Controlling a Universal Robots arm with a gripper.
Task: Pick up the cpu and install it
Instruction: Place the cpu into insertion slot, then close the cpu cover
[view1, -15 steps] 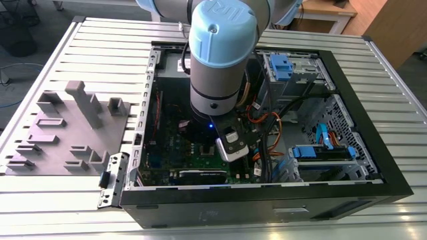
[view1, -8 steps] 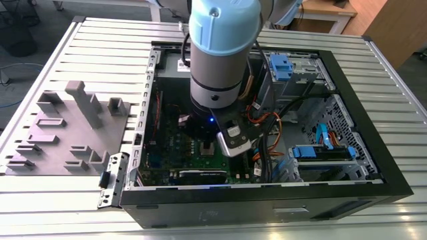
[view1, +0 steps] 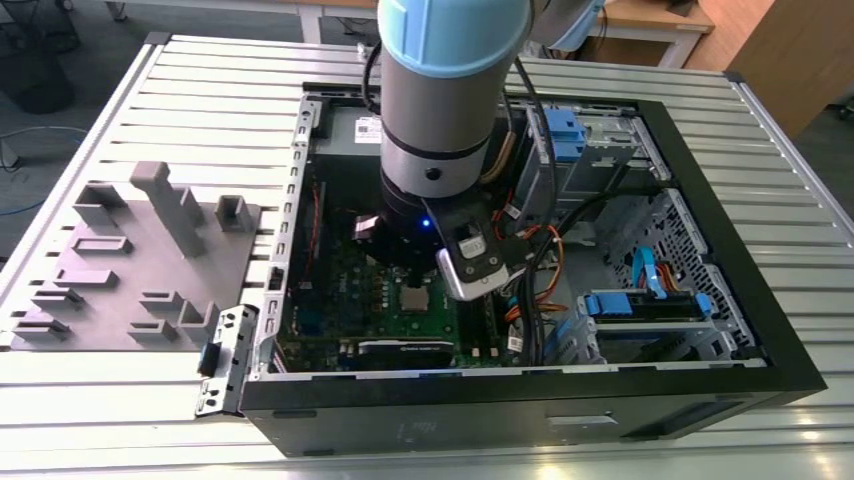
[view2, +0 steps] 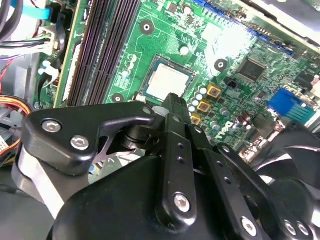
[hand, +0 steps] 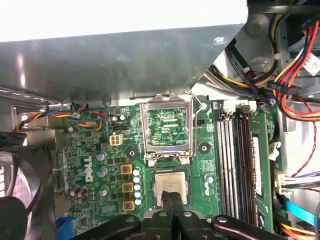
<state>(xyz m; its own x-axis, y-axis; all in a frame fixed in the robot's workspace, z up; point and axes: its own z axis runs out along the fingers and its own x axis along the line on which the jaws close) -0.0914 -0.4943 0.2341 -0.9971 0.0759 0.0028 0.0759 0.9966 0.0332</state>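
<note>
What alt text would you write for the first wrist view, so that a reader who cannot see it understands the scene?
A silver square cpu lies in its socket on a green motherboard, with the black gripper directly over its near edge. Beside it the metal socket frame stands flipped open, memory slots run alongside, and coloured cables fill one corner.

The arm (view1: 434, 120) reaches into the open computer case (view1: 534, 400) over the cpu (view1: 416, 300).

from my seat the exterior view is evenly lit, with soft sheen on the slatted table (view1: 200, 90) and shadow inside the computer case (view1: 747, 330). in the first wrist view a metal panel (hand: 125, 55) glares white along one edge. in the second wrist view the gripper (view2: 172, 107) looks soft and blurred, the motherboard (view2: 165, 30) sharper.
</note>
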